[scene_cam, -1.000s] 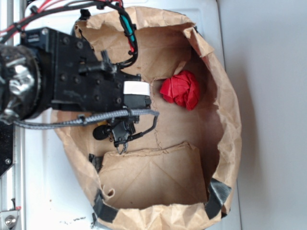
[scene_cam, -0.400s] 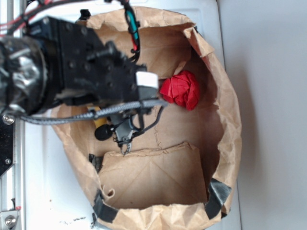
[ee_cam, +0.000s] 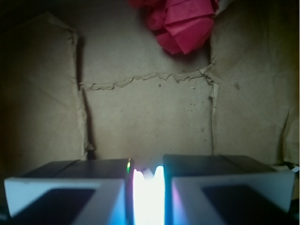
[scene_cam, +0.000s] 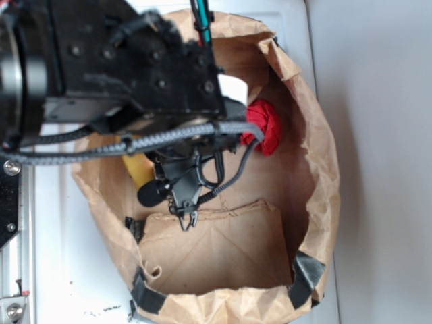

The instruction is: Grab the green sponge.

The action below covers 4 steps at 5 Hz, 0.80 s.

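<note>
The end effector (ee_cam: 149, 187) is closed, a bright sliver between its fingers. The red fabric ball (ee_cam: 180, 21) lies at 2 o'clock inside the paper bag (scene_cam: 317, 155).

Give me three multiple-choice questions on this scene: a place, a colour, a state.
1. In the wrist view, where is the red ball? A) top edge B) bottom left C) between the jaws
2. What colour is the sponge part showing under the arm? A) blue B) yellow C) white
3. How do the jaws stand in the wrist view? A) wide apart B) out of view C) close together
Answers: A, it lies at the top, above the bag floor; B, yellow foam peeks out beside the black arm; C, only a narrow bright gap parts them.
</note>
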{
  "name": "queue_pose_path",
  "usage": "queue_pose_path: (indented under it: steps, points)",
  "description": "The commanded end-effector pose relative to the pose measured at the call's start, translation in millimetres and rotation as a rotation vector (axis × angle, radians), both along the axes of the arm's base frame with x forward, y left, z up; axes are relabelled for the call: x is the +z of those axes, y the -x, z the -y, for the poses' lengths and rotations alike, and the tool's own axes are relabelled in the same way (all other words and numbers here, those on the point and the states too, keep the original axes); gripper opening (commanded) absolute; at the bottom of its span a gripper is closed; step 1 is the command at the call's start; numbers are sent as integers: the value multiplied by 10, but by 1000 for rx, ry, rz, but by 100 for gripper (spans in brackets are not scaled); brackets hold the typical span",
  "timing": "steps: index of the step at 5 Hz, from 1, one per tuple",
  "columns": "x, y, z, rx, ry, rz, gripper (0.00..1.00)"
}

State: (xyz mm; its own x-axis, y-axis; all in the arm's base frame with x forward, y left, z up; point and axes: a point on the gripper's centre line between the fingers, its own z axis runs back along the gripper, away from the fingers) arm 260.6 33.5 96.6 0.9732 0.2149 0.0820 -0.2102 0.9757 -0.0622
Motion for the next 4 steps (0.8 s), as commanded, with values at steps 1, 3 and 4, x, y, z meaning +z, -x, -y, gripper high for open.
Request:
queue_pose_path:
  steps: [1, 3, 4]
  points:
    - [514, -81, -154, 15, 60, 70, 0]
    - [607, -92, -89, 27, 99, 132, 0]
    - [612, -111, -60, 27, 101, 175, 0]
